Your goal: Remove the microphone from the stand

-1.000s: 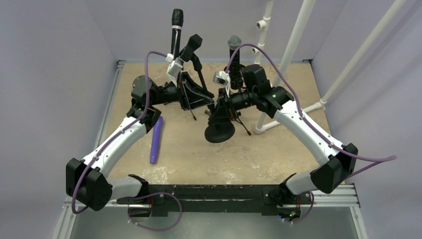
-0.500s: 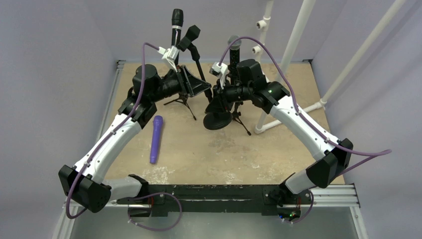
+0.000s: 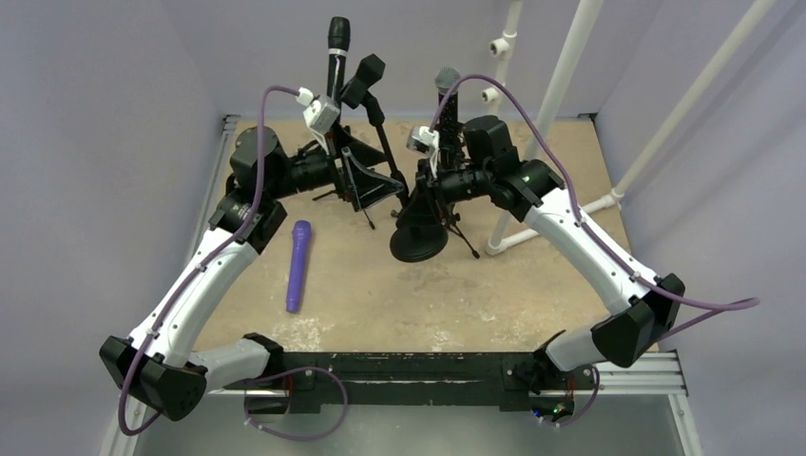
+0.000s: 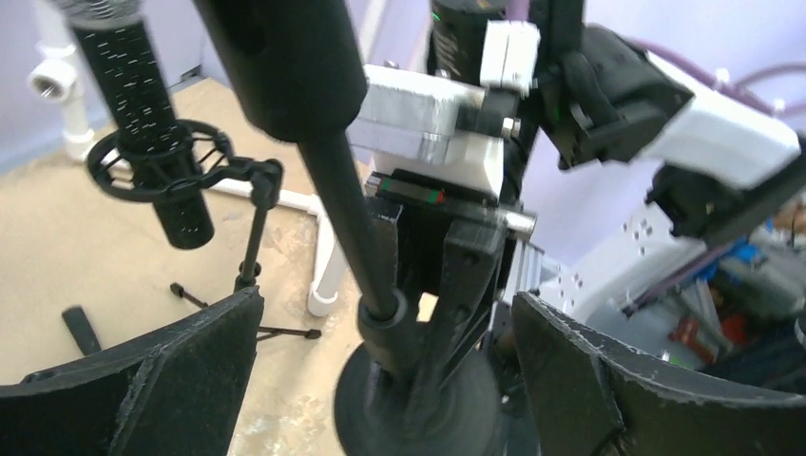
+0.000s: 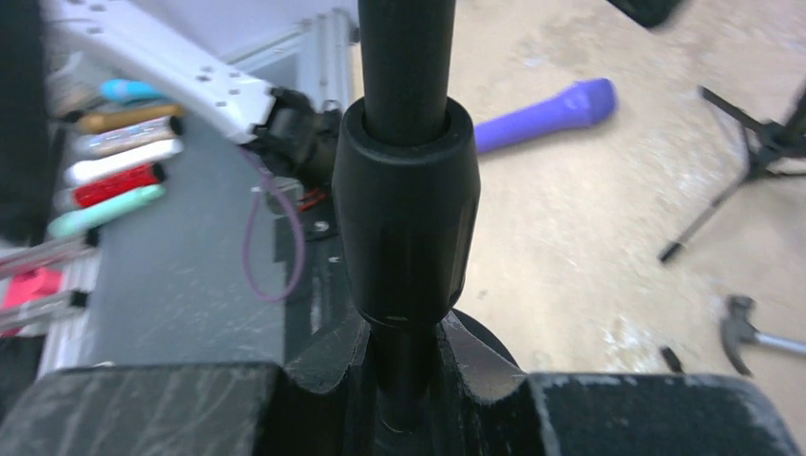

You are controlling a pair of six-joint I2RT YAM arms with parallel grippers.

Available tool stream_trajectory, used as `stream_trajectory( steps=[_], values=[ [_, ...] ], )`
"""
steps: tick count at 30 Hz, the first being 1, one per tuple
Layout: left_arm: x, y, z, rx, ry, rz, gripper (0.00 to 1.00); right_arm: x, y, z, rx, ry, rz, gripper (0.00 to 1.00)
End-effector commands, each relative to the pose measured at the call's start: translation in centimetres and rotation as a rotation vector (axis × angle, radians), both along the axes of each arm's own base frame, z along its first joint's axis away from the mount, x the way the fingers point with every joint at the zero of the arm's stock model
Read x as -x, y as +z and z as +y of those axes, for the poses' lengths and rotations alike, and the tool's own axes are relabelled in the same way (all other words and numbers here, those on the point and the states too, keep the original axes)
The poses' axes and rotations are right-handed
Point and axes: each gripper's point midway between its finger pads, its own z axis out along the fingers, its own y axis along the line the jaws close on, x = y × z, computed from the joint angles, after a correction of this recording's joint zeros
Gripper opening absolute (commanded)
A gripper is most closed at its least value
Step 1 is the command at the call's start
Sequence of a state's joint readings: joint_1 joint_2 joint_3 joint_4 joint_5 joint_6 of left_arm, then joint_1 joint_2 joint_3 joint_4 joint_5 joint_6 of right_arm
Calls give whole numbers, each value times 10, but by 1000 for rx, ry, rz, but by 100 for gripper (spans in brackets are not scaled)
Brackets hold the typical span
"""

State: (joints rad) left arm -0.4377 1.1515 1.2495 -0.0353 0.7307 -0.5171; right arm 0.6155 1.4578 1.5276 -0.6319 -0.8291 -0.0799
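A purple microphone [image 3: 299, 266] lies flat on the table, left of the stand; it also shows as the purple microphone [image 5: 551, 114] in the right wrist view. The stand [image 3: 418, 243] has a round black base and leans, its pole [image 3: 388, 142] rising to a black clip [image 3: 366, 71]. My right gripper [image 3: 430, 195] is shut on the pole just under a thick collar [image 5: 404, 209], the right gripper [image 5: 404, 356] pinching it from both sides. My left gripper [image 3: 380, 176] is open. In the left wrist view the pole [image 4: 356, 218] stands untouched in the left gripper's [image 4: 385, 380] wide gap.
Two tripod stands rise behind: one carries a black microphone [image 3: 337, 43], the other a grey-grilled microphone [image 3: 447, 81] in a shock mount [image 4: 157, 171]. White pipes [image 3: 561, 85] stand at the back right. A small hammer [image 5: 751, 331] lies on the table.
My left gripper has gone from nearly shut to wide open, and the left arm has shifted only a little. The right gripper kept its hold while the stand rocked slightly.
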Motion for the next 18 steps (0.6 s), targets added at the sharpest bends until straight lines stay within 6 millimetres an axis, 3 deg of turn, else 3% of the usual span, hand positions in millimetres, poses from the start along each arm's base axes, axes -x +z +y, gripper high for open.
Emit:
stream_trajectory(
  steps=[1,5,8,14,18],
  values=[
    [27,8,-4,-40,-201,-295,100,46,54,-4,-201,220,-17,0],
    [39,4,-8,-35,-302,-345,98,60,57,-7,-239,292,27,0],
    [40,6,-11,-11,-336,-348,92,64,57,-6,-252,315,67,0],
    [38,8,-22,61,-399,-279,60,63,54,-4,-252,319,92,0],
    [39,0,-26,64,-413,-255,49,62,53,-4,-250,313,86,0]
  ],
)
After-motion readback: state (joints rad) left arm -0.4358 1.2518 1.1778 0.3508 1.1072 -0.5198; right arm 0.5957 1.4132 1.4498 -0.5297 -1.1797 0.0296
